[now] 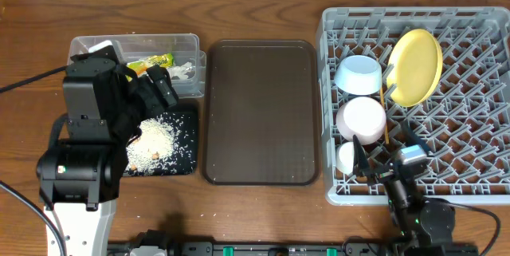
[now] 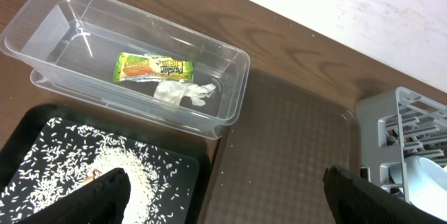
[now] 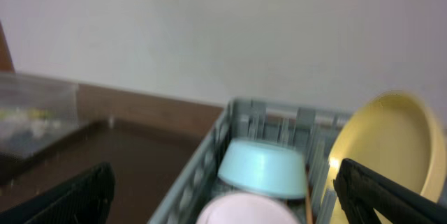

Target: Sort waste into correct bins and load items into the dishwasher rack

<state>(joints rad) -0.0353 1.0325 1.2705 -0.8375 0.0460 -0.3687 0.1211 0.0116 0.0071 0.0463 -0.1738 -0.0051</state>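
The clear tub (image 1: 187, 42) holds the yellow-green wrapper (image 1: 151, 63) and the white napkin (image 1: 185, 71). Both also show in the left wrist view, wrapper (image 2: 150, 68) and napkin (image 2: 183, 93). The black tray (image 1: 187, 156) holds the rice scraps (image 1: 155, 140). My left gripper (image 1: 155, 88) hangs open and empty over the tray's far edge (image 2: 227, 199). The grey rack (image 1: 494, 128) holds the yellow plate (image 1: 416, 66), blue bowl (image 1: 358, 74), white bowl (image 1: 362, 119), small cup (image 1: 345, 158) and chopsticks (image 1: 384, 116). My right gripper (image 1: 382, 164) is open and empty at the rack's near left corner (image 3: 223, 199).
The large brown serving tray (image 1: 259, 112) lies between the bins and the rack. It is empty in the left wrist view (image 2: 293, 140). A white wall stands behind the table in the right wrist view.
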